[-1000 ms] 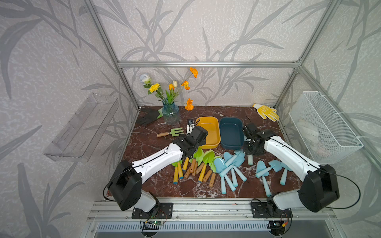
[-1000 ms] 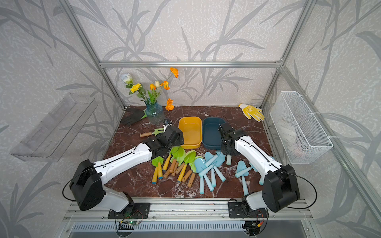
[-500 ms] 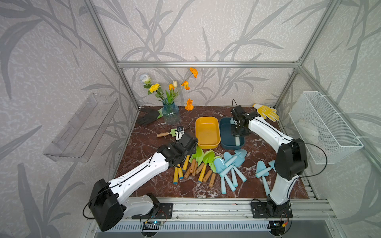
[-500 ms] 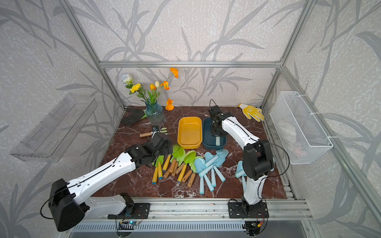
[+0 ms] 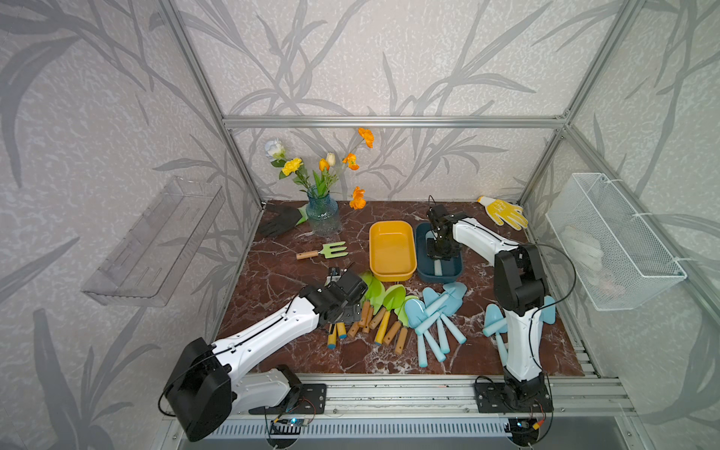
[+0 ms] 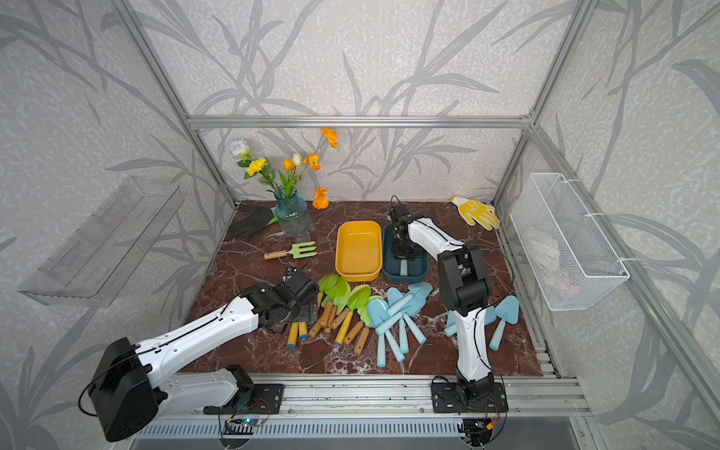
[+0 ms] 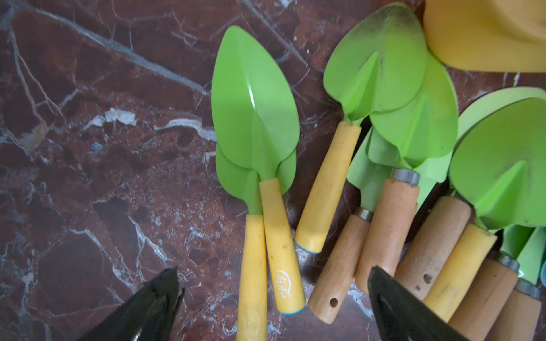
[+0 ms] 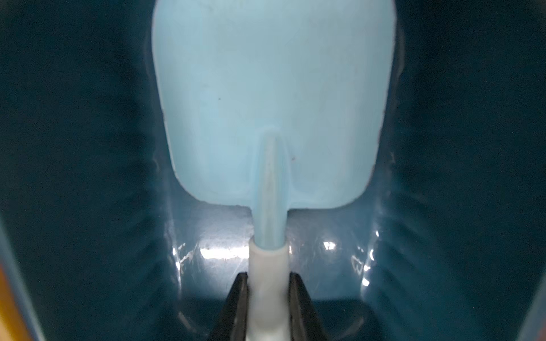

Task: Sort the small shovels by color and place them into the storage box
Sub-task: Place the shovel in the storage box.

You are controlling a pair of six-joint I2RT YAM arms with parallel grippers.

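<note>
There are two boxes: the yellow box (image 5: 391,249) and, just beside it on the right, a dark blue box (image 5: 421,253). In front of the yellow box lie about nine green shovels (image 7: 254,103), four with yellow handles and the rest with brown. Right of these are about six blue shovels (image 5: 415,311) in a heap and about three more farther right. One blue shovel (image 8: 271,103) is inside the dark blue box. Left of the yellow box are one fork (image 5: 329,251), one vase (image 5: 322,218) and one black glove (image 5: 282,222). Behind it to the right is one yellow glove (image 5: 504,212).

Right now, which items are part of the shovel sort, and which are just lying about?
Job: green shovels, blue shovels, held shovel, yellow box, blue box.
Lying about: fork, vase, black glove, yellow glove, basket, shelf.
</note>
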